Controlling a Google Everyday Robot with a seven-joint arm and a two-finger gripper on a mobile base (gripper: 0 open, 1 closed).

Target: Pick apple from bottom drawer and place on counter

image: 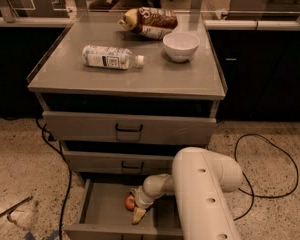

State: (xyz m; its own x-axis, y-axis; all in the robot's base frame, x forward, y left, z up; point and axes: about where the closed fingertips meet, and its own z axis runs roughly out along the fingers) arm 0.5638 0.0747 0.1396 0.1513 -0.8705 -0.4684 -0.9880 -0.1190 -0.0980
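Your end effector (pixel 136 210) is hovering inside the open bottom drawer (pixel 102 209), the apple (pixel 129 202) sitting just against its left side; whether it is gripping, you cannot tell.
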